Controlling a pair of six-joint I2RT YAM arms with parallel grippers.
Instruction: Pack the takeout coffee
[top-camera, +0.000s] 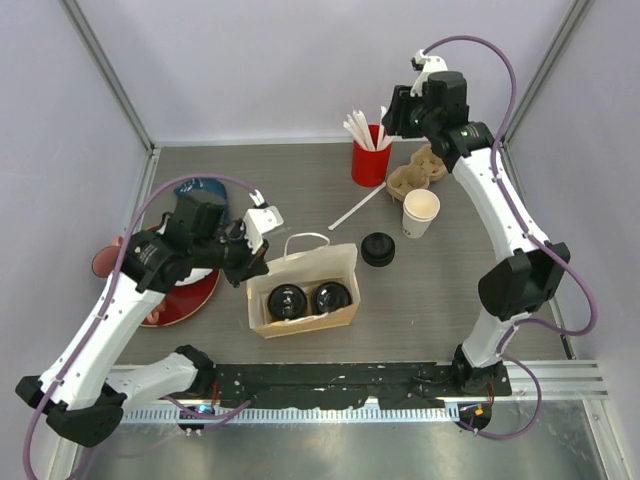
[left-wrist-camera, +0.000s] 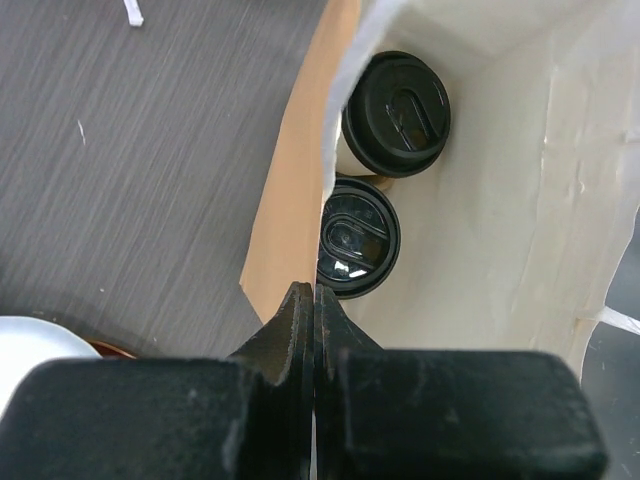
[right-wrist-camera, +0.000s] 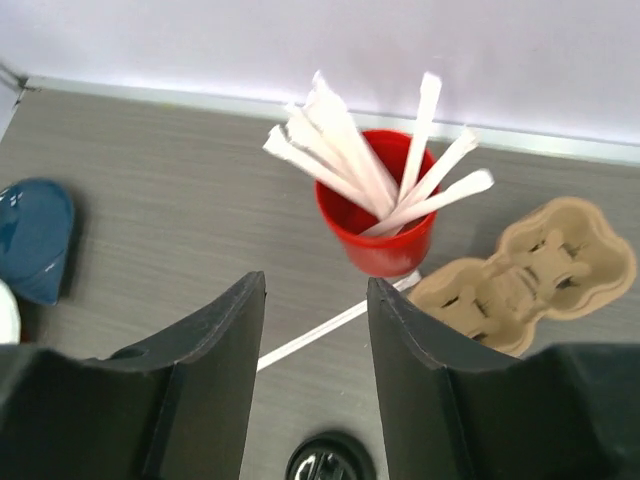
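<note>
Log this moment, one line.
lidded cups: both in bag | left end effector: shut on bag | right end effector: open near red cup

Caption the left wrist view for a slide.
Left gripper pinches the brown paper bag's rim; two black-lidded paper cups stand inside.

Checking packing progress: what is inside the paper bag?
A lidded cup and a second lidded cup stand side by side in the paper bag. Only their black lids show clearly; cup bodies and bag floor are mostly covered.
</note>
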